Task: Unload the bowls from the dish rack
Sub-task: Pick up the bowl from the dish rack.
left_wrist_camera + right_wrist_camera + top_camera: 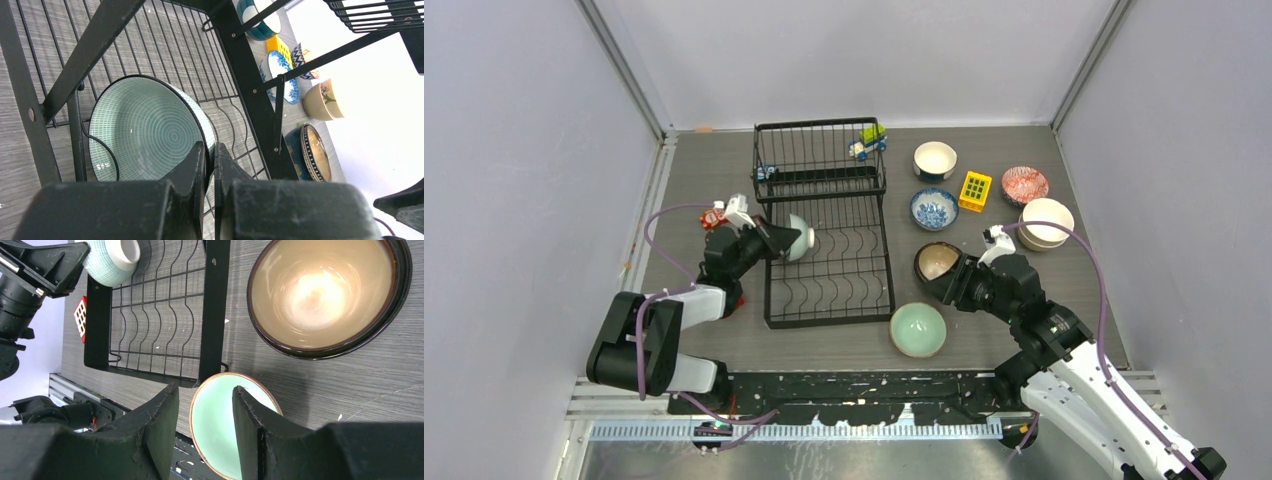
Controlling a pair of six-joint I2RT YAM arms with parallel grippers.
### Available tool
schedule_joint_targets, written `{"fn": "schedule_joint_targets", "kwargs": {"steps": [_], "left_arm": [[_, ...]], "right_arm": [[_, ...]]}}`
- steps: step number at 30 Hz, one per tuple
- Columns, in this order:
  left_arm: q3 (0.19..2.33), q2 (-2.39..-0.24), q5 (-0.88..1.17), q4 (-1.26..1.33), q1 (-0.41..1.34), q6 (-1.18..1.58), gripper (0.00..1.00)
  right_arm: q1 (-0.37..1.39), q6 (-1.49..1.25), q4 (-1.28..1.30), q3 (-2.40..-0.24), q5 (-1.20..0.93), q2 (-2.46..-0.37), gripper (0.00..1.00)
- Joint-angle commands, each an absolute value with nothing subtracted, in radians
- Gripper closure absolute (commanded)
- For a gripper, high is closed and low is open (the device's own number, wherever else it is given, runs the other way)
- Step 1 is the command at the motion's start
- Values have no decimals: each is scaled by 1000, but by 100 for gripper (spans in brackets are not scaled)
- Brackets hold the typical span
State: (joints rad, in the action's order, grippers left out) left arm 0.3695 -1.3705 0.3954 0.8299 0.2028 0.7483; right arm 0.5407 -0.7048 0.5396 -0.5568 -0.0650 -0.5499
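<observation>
The black wire dish rack [829,230] stands mid-table. My left gripper [784,241] is shut on the rim of a teal line-patterned bowl [798,238], holding it on edge over the rack's left side. In the left wrist view the fingertips [200,155] pinch that bowl's rim [150,135] above the rack wires [250,100]. My right gripper [952,282] is open and empty, well above the table between a brown bowl [937,261] and a pale green bowl [918,329]. In the right wrist view the gripper [205,392] frames the green bowl [220,425], with the brown bowl [320,295] beyond.
Right of the rack on the table are a white bowl [935,159], a blue-and-white bowl [934,208], a red-patterned bowl [1024,184], stacked cream bowls [1046,221] and a yellow block [975,190]. A toy [868,141] sits on the rack's raised back. A red block [714,217] lies left.
</observation>
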Motion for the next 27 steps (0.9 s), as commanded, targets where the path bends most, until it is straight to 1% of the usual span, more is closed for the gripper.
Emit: {"fn": "schedule_joint_targets", "kwargs": {"steps": [1, 12, 19, 25, 27], "left_arm": [[367, -1352, 418, 1060, 206, 793, 100], [310, -1383, 373, 1197, 173, 882, 100], [294, -1414, 383, 1276, 137, 947, 100], [276, -1497, 387, 1426, 129, 1020, 100], [284, -1508, 400, 1431, 127, 1037, 100]], "right_arm": [[540, -691, 518, -571, -60, -552, 51], [539, -694, 521, -574, -64, -554, 51], [540, -694, 518, -569, -63, -554, 51], [539, -694, 518, -570, -64, -551, 51], [539, -694, 521, -571, -63, -550, 51]]}}
